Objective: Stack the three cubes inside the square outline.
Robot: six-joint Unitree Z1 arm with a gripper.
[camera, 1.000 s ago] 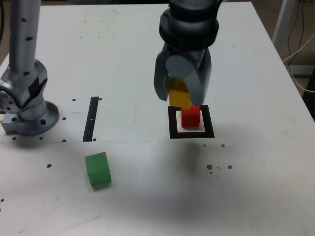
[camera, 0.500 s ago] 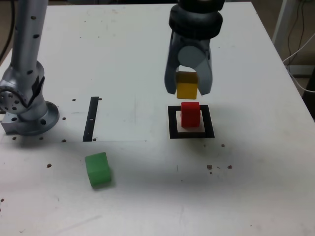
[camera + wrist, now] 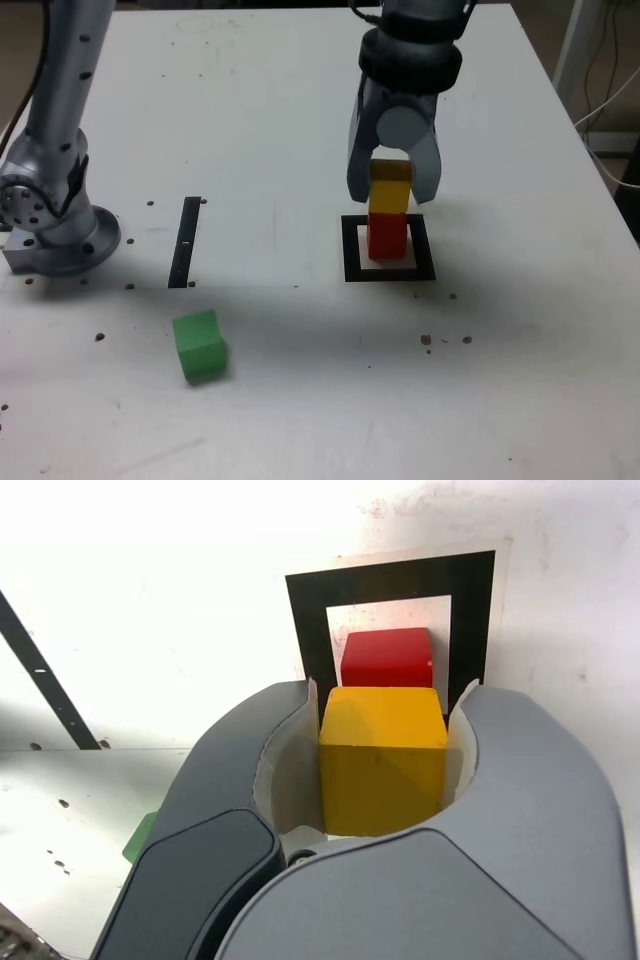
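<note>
The red cube (image 3: 387,236) (image 3: 386,656) stands inside the square outline (image 3: 350,262) (image 3: 305,610), toward its far side. The yellow cube (image 3: 390,190) (image 3: 382,760) rests on or just above the red one; I cannot tell if they touch. My gripper (image 3: 393,195) (image 3: 388,694) is shut on the yellow cube, with a finger pressed against each side of it. The green cube (image 3: 199,345) lies tilted on the table near the front, at the exterior view's left. In the wrist view only a corner of the green cube (image 3: 140,837) shows beside the gripper body.
A narrow black strip (image 3: 186,240) (image 3: 40,670) lies on the table between the arm's base (image 3: 55,235) and the outline. Small dark specks dot the white table (image 3: 300,110). Cables hang off the table's edge at the exterior view's right.
The gripper has come down and a little to the exterior view's right with the yellow cube, from above the outline to directly over the red cube. The green cube has not moved.
</note>
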